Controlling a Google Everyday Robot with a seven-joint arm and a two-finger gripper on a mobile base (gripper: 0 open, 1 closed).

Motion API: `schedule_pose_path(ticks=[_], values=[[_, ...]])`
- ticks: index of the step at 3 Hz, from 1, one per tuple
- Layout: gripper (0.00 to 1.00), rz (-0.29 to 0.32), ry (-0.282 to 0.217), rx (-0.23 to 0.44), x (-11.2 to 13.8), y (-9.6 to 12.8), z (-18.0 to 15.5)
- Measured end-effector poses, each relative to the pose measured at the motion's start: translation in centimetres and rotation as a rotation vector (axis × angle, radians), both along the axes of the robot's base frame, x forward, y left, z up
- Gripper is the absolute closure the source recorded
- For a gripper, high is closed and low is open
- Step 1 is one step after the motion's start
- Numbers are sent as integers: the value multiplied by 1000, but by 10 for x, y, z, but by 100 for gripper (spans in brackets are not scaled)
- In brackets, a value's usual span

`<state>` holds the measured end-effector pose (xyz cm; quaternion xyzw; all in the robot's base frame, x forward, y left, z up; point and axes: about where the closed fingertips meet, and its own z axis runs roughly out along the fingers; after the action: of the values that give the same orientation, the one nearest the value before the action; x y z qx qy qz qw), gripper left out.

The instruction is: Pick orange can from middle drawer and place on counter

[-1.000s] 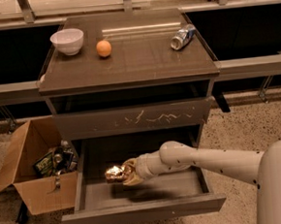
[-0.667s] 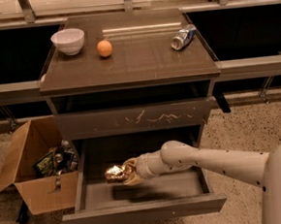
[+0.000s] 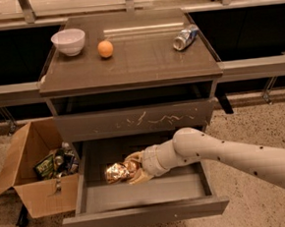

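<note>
In middle drawer (image 3: 144, 192), gripper (image 3: 130, 168) apparently clasps orange can (image 3: 114, 173).

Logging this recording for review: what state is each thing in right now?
orange can: on its side in the middle drawer
middle drawer: pulled open
scratched drawer: shut
gripper: inside the middle drawer, at the orange can
silver can: on its side on the counter
bowl: upright
cardboard box: flaps open

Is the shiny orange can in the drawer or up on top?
In the drawer. The orange can lies inside the open middle drawer, with the gripper right at it, below the counter.
</note>
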<state>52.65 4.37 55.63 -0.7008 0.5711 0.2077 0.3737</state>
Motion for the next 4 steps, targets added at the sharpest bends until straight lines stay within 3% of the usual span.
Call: schedule_pose_path(ticks=[1, 3, 4], values=[[100, 58, -41, -9, -28, -9, 53], [100, 87, -31, -20, -27, -13, 69], [100, 127, -36, -36, -23, -27, 120]])
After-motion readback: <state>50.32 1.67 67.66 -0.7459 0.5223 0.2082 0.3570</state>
